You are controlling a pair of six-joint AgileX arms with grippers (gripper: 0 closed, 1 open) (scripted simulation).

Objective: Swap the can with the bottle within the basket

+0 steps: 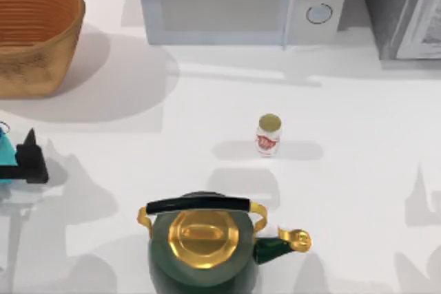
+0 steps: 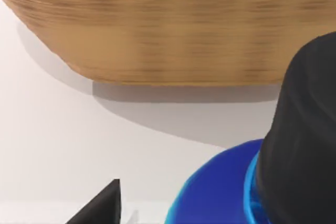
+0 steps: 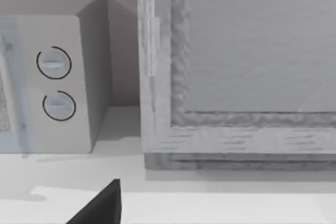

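Observation:
The wicker basket (image 1: 34,32) stands at the table's far left; its tan wall (image 2: 157,30) looms close in the left wrist view. At the left edge of the table, nearer than the basket, is the teal can (image 1: 4,153), which looks blue (image 2: 215,192) to the wrist camera. My left gripper (image 1: 21,153) is open around it: one fingertip (image 2: 102,205) stands apart from the can, and a black mass (image 2: 299,140) overlaps its other side. The small white bottle (image 1: 268,135), with its red label and gold cap, stands upright at mid-table. My right arm is parked off to the right.
A dark green and gold kettle (image 1: 200,246) sits at the front centre. A grey microwave (image 1: 241,1) stands along the back, its dials (image 3: 55,82) visible in the right wrist view. Beside it at the back right is a grey cabinet (image 1: 406,5), also close up (image 3: 236,77).

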